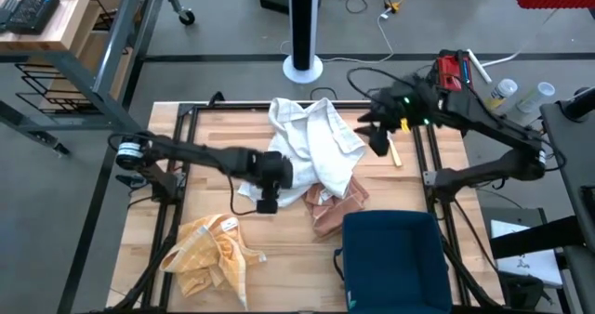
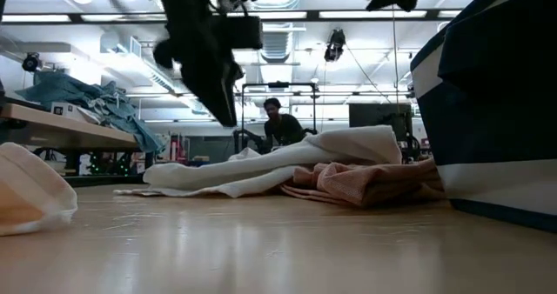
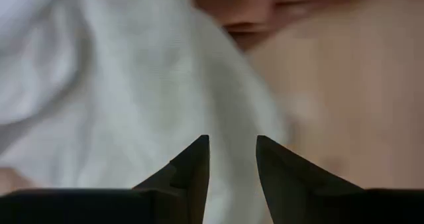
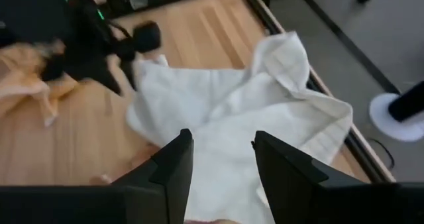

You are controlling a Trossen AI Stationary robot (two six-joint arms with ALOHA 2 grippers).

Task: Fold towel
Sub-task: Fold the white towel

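We see the white towel [image 1: 314, 145] lying crumpled near the middle of the table [image 1: 297, 258], reaching toward its far edge and partly covering a pink cloth [image 1: 333, 205]. Our left gripper [image 1: 267, 201] hovers above the towel's left edge, fingers parted and holding nothing. Our right gripper [image 1: 376, 139] hangs over the towel's right side, its fingers also spread and empty. A yellow checked cloth [image 1: 209, 252] sits bunched at the near left corner, and a dark blue bin [image 1: 395, 258] stands at the near right edge.
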